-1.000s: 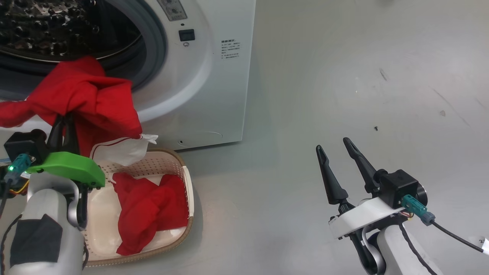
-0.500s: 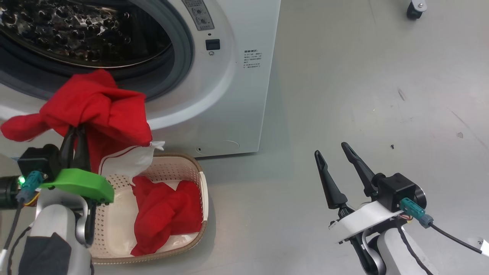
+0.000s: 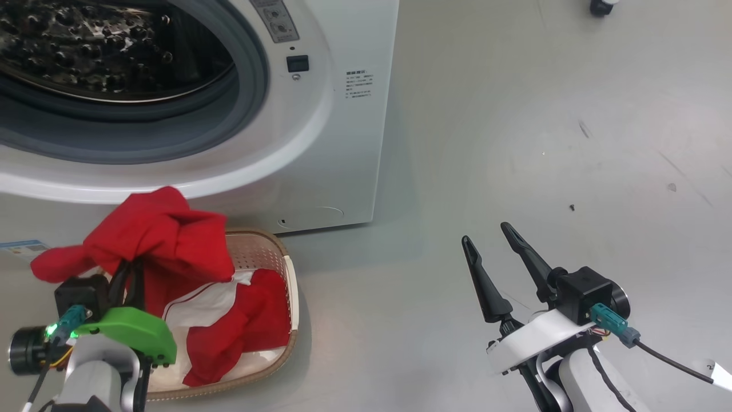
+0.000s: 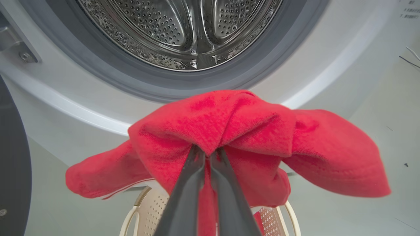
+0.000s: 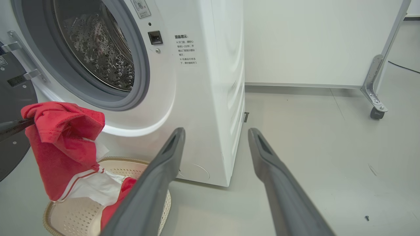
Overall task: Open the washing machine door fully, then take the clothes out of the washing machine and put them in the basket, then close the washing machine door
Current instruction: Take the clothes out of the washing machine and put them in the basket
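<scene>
The left gripper [image 3: 130, 270], clenched on a soft red garment with a white panel [image 3: 166, 240], holds it above the cream perforated plastic basket [image 3: 290, 286]. The cloth hangs lengthwise downward, its white end reaching into the basket beside a second red garment [image 3: 257, 320] lying there. Right of the basket, the right gripper [image 3: 486, 233] stands spread and empty.

tips of the left gripper [image 4: 207, 153] vanish into folds of the red clothes [image 4: 236, 121]; the washing machine door [image 4: 13, 164] is cropped at nine o'clock, the basket [image 4: 149, 205] at six; head view's printed notice [image 3: 358, 84] on the washing machine [image 3: 343, 149] is too small to read.
</scene>
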`<state>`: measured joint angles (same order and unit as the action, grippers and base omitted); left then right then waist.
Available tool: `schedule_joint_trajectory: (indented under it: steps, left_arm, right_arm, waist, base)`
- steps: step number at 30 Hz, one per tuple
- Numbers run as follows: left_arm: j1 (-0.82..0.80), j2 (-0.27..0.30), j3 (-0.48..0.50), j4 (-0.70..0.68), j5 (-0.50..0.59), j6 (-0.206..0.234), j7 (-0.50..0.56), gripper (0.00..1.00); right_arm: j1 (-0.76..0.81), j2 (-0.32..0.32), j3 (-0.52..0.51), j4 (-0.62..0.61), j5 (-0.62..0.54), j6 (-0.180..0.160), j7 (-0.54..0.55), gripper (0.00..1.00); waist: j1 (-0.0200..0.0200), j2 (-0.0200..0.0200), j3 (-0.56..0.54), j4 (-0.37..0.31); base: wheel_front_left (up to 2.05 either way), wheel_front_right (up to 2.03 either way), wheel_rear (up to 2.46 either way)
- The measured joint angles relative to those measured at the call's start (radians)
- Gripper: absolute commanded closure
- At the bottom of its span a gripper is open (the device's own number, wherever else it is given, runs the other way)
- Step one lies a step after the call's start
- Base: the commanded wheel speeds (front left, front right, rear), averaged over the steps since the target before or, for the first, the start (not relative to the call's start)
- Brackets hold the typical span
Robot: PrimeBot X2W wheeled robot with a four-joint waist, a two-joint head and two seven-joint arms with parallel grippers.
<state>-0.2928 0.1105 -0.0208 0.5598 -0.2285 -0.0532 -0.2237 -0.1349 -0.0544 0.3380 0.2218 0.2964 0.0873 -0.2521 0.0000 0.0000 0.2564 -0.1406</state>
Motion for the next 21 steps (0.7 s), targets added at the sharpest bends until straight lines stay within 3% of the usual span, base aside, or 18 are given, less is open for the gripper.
schedule_joint_trajectory:
  steps: [21]
  left_arm:
    - [0.0,0.084,0.02,0.182,0.026,0.041,0.131,1.0]
  right_arm:
    - [-0.041,0.004,0.002,-0.04,0.0,0.005,0.0,0.0]
  waist:
    - [0.0,0.0,0.148,-0.116]
  base:
    - [0.0,0.0,0.0]
